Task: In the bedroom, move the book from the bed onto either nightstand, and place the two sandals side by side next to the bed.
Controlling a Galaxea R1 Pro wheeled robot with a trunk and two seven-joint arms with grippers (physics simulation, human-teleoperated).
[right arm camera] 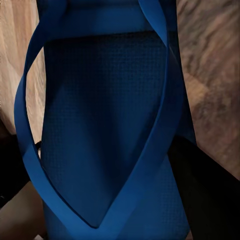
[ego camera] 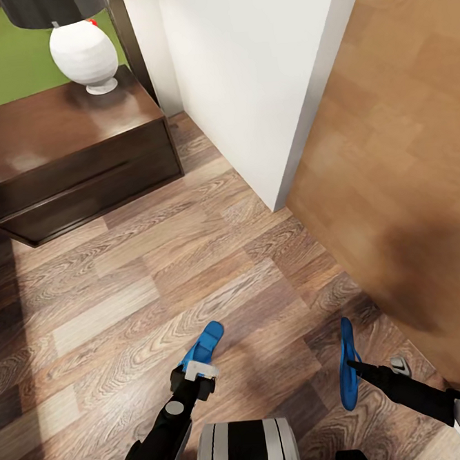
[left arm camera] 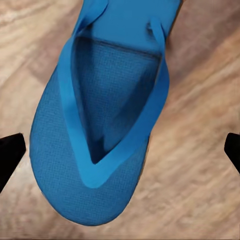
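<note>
- Fingers of left gripper (left arm camera: 120,150) spread wide, tips either side of left blue sandal (left arm camera: 100,125), which lies flat on plank floor (ego camera: 123,280); right gripper (ego camera: 351,366) clamped on right sandal (ego camera: 348,373), held edge-up
- Advice: lower right sandal level, parallel, just beside its mate
- Both arms reach forward and down

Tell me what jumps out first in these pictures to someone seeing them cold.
Two bright blue sandals stand out against the wood-plank floor: the left sandal at the left gripper, the right sandal edge-up at the right gripper. Farther back on the left, a white lamp stands on a dark brown nightstand, beside a white wall.
</note>
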